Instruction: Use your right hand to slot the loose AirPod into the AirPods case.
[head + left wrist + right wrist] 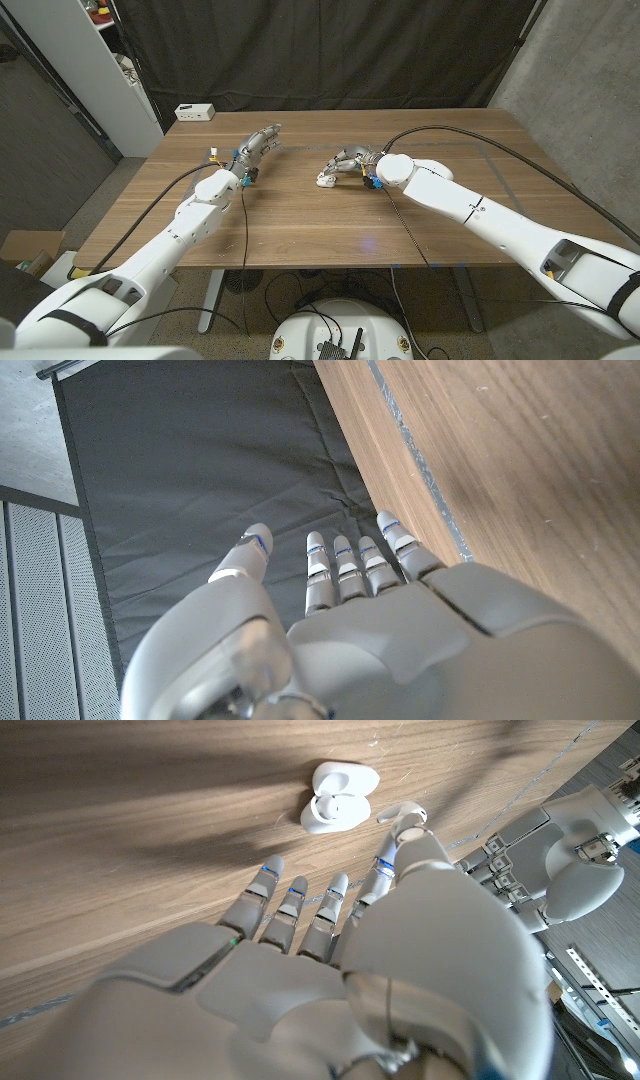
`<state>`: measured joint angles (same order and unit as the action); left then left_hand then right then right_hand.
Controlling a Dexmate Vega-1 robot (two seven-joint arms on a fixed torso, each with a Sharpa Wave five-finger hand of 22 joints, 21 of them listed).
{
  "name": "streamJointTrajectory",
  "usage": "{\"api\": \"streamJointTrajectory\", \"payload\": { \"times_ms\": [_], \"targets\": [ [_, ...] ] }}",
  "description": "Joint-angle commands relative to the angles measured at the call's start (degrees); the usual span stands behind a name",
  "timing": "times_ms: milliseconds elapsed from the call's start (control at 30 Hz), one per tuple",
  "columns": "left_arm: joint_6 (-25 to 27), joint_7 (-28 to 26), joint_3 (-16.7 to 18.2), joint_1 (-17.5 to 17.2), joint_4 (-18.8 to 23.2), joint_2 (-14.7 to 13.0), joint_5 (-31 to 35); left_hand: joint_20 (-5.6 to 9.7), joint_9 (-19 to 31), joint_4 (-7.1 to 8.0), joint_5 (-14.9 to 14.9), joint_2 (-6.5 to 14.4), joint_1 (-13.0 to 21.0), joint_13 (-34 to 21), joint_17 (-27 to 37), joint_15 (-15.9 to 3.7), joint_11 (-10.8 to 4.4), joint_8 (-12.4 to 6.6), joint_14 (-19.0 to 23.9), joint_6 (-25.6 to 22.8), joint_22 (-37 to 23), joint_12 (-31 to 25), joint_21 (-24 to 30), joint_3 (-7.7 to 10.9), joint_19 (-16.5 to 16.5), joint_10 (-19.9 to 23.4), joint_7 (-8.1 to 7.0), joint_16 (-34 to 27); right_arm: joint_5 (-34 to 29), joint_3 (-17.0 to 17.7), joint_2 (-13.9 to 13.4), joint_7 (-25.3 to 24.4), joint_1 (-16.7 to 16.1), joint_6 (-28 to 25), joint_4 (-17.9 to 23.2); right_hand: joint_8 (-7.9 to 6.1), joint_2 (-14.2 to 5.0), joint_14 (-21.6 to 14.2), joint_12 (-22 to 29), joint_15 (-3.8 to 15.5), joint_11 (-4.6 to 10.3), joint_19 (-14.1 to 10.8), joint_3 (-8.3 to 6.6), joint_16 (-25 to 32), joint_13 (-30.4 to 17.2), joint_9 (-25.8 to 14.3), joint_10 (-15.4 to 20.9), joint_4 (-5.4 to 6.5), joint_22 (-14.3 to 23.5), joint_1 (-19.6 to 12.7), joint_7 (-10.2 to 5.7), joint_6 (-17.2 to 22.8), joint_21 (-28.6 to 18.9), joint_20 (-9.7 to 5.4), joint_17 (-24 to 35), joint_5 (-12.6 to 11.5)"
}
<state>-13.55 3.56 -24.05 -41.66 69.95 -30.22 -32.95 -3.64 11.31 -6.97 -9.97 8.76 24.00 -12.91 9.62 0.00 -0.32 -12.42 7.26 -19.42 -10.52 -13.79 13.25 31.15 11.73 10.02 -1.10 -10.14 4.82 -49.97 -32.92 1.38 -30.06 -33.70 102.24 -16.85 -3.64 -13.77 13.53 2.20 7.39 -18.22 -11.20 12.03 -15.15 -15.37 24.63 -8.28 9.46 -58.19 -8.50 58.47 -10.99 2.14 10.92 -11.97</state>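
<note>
The loose white AirPod (398, 812) lies on the brown wooden bench (300, 225) just beside the open white AirPods case (338, 798), as we see it in the right wrist view. In the head view the case (325, 180) sits near the bench's middle, just off the right hand's fingertips. We note the right hand (352, 163) above the bench with its fingers (330, 905) apart and extended toward the case — holding nothing. The left hand (255, 147) is well apart on the left, fingers (345, 565) extended close together, holding nothing. A small white box (194, 112) rests at the far left corner.
</note>
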Motion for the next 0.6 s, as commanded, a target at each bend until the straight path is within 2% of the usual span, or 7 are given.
{"api": "streamJointTrajectory", "payload": {
  "times_ms": [33,300,400,600],
  "targets": [
    [0.5,-0.3,0.1,-0.3,0.6,-0.3,0.0,-0.25,0.2,-0.23,-0.2,-0.1,0.6,-0.3,0.1,0.14,0.06,0.34,-0.3,-0.2,-0.2,-0.1,-0.4,-0.04,-0.3,0.5,0.03,-0.1,-2.9,-1.6,0.6,0.6,0.4,4.4,-2.5,0.14,0.06,1.5,-0.7,3.38,0.39,0.5,0.09,-0.6,0.1,-0.1,-0.8,-0.09,0.3,-0.4,-0.16,0.6,0.3,0.59,-0.1,0.1],
    [1.1,-1.3,-0.1,-0.3,1.3,-0.2,0.3,-0.29,0.2,-0.23,-0.1,-0.1,0.5,-0.3,0.1,0.1,0.03,0.42,-0.3,-0.2,-0.2,-0.1,-0.5,-0.08,-0.4,0.5,-0.03,-0.1,-5.7,-1.9,0.3,1.2,0.4,8.5,-4.1,0.44,0.03,4.7,-1.4,3.7,1.45,3.0,0.26,-1.6,0.5,-0.1,-2.0,-0.06,0.2,-0.3,-0.45,0.8,0.9,0.97,-0.3,-0.1],
    [0.8,-0.9,-0.2,-0.1,0.9,0.0,0.4,-0.31,0.2,-0.24,-0.1,-0.1,0.5,-0.3,0.1,0.06,-0.06,0.43,-0.3,-0.3,-0.2,-0.1,-0.6,-0.09,-0.5,0.5,-0.01,-0.1,-6.6,-2.0,0.5,1.8,0.6,9.9,-5.1,0.55,0.02,6.2,-1.6,3.26,1.76,3.8,0.32,-1.9,0.6,-0.1,-2.5,-0.02,0.2,-0.3,-0.66,0.8,1.0,1.12,-0.4,-0.2],
    [1.7,-1.5,-0.4,-0.2,1.5,0.0,0.5,-0.36,0.2,-0.25,-0.1,-0.1,0.4,-0.3,0.1,0.05,-0.07,0.53,-0.3,-0.1,-0.2,-0.1,-0.6,-0.11,-0.6,0.5,-0.11,-0.1,-8.0,-1.8,1.0,1.9,0.4,13.0,-7.3,0.72,-0.03,7.7,-2.0,3.43,2.18,4.7,0.44,-1.9,0.8,-0.1,-3.5,0.09,0.2,-0.1,-0.78,0.8,0.9,1.51,-0.4,-0.3]
  ]
}}
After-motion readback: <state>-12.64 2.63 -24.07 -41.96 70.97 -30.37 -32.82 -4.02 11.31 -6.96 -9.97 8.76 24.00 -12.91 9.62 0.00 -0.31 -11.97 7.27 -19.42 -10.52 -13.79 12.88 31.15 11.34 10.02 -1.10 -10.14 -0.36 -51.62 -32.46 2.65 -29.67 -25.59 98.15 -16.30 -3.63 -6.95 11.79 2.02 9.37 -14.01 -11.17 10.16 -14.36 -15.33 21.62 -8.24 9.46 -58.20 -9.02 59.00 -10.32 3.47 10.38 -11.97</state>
